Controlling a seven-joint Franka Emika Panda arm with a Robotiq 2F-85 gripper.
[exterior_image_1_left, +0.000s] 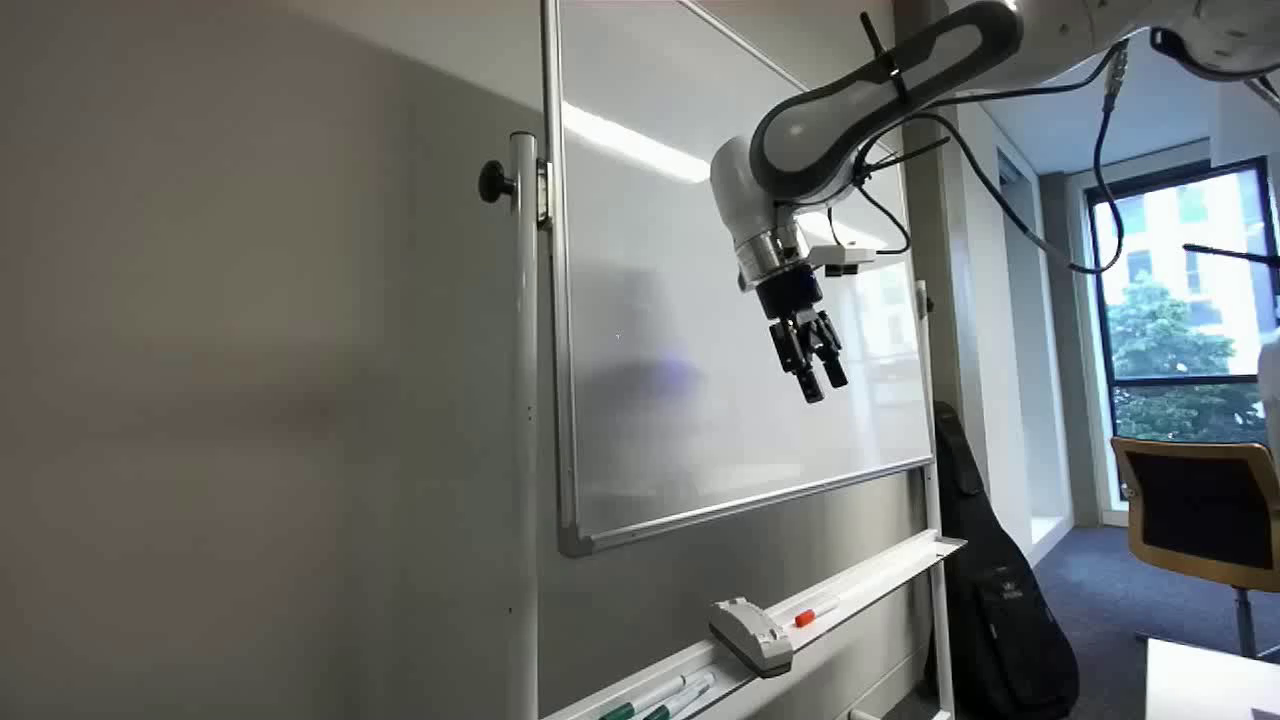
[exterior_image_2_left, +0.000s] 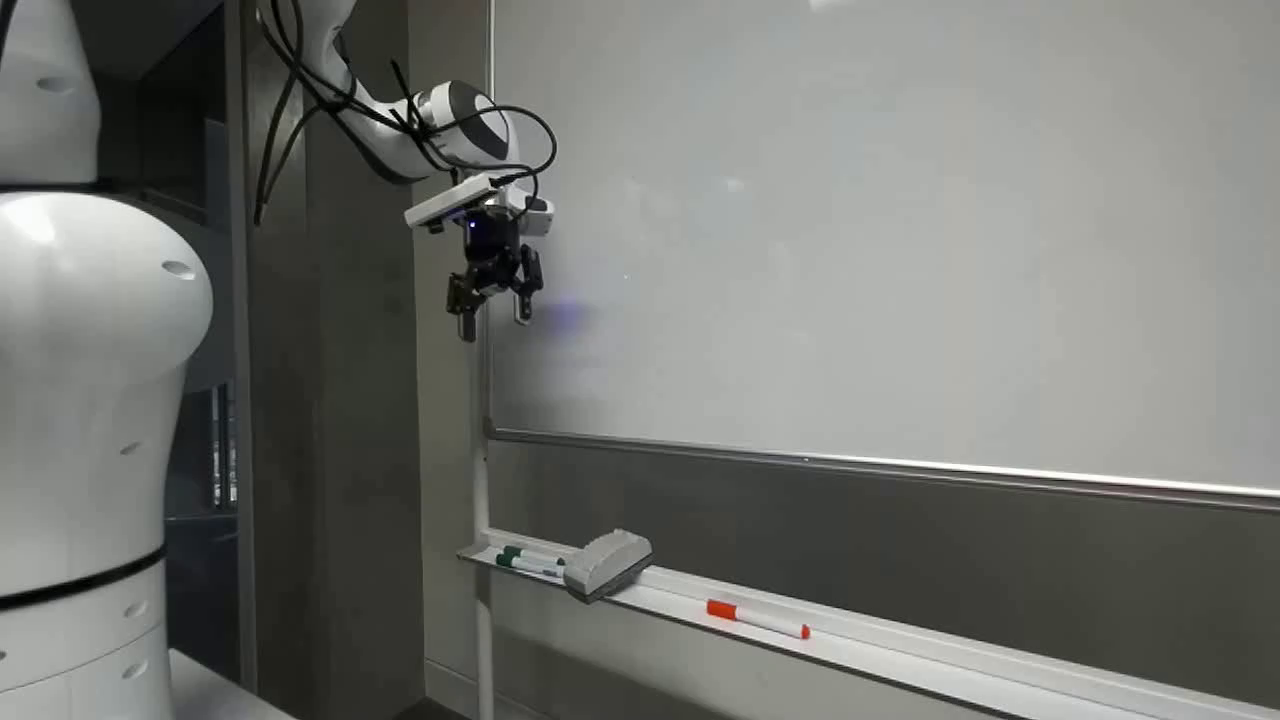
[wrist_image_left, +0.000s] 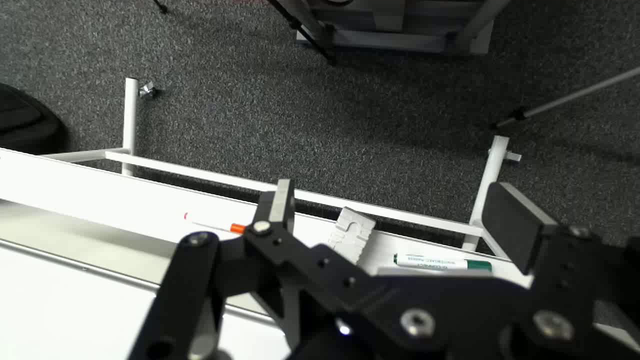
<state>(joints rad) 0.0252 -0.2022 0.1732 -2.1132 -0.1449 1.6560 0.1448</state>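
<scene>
Eraser (exterior_image_2_left: 608, 565) rested on the tray (exterior_image_2_left: 890, 658), well below the end effector (exterior_image_2_left: 495, 318), whose jaws stood wide apart, empty; the eraser seemed light and rigid, best gripped across its narrower width.

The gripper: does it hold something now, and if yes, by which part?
Nothing is held: the gripper is open and empty; the eraser rests on the tray.
</scene>
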